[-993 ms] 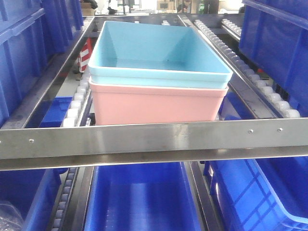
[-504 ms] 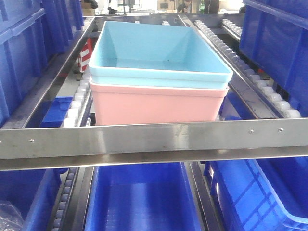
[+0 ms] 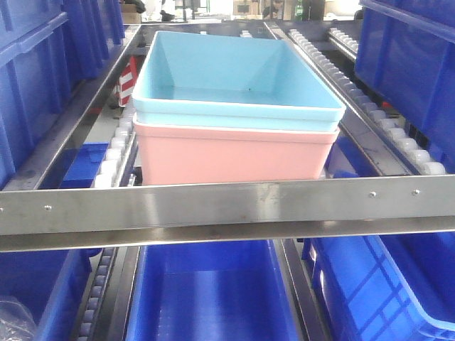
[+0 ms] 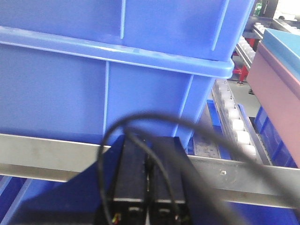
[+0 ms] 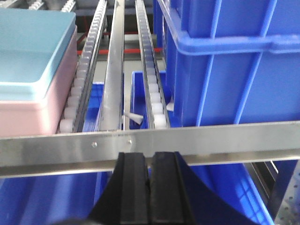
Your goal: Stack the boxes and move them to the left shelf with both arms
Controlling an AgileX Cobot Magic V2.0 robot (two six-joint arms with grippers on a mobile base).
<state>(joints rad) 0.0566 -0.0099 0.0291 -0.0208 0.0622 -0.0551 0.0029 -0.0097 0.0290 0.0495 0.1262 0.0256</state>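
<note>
I am looking down my two arms, and both are hanging back, just in front of the silver front rail [image 3: 227,206] of the middle shelf. My left gripper [image 4: 149,206] is sitting low, with its two black fingers pressed together and nothing between them. A thin black cable [image 4: 154,126] is looping over the top of it. My right gripper [image 5: 149,197] is doing the same: jaws closed tight, holding nothing, pointing straight at the rail.

Just past the rail, the boxes are already sitting on the shelf. The light blue box [image 3: 238,78] is resting inside the pink box [image 3: 231,153], so the stacking looks done to me. The stack is lying up and to the right of my left jaws, and up and to the left of my right jaws, so it is between them and not touching either one.

On both sides of the stack, rows of small white rollers [image 5: 152,89] are running away from me. Past them, big dark blue crates [image 4: 117,70] are standing close beside each arm.

I think I am near the end of the job, in the letting-go part. Next, I think I only need to keep my arms away from the rail and the crates as I pull them clear.
</note>
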